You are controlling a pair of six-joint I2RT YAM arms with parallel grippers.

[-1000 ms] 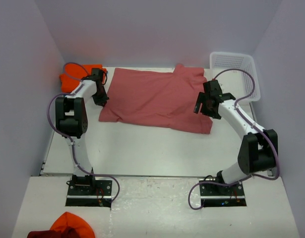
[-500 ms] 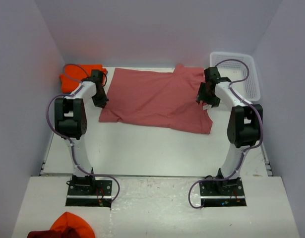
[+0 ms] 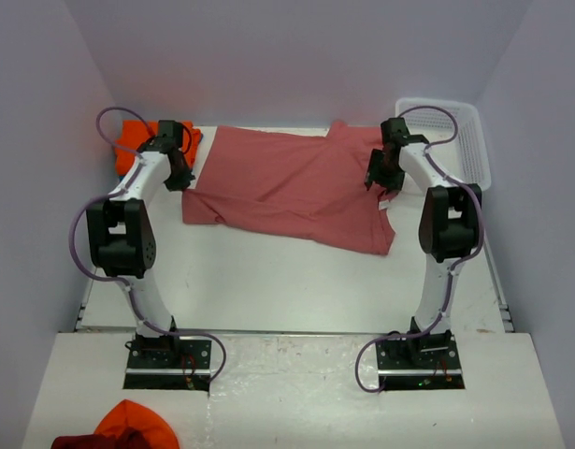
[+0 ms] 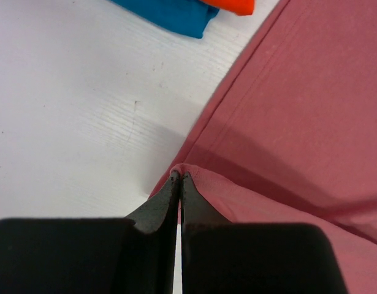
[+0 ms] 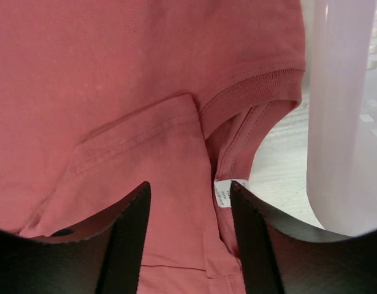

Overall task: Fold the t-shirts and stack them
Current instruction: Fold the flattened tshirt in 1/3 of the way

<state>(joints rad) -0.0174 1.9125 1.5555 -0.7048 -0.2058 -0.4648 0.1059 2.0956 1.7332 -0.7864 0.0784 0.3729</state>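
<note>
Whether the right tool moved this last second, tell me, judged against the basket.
Yes. The right tool went farther back, now level with the basket's near end.

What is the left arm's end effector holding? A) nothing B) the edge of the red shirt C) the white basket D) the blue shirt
B: the left wrist view shows the left end effector closed, its tips pinching the hem of the salmon-red t-shirt.

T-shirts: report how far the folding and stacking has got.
Looks done: orange tee and teal tee lie together at the far left corner. In hand: left gripper pinches an edge of the salmon-red tee; right gripper open over its collar. Left: that tee lies only partly folded, unstacked.
</note>
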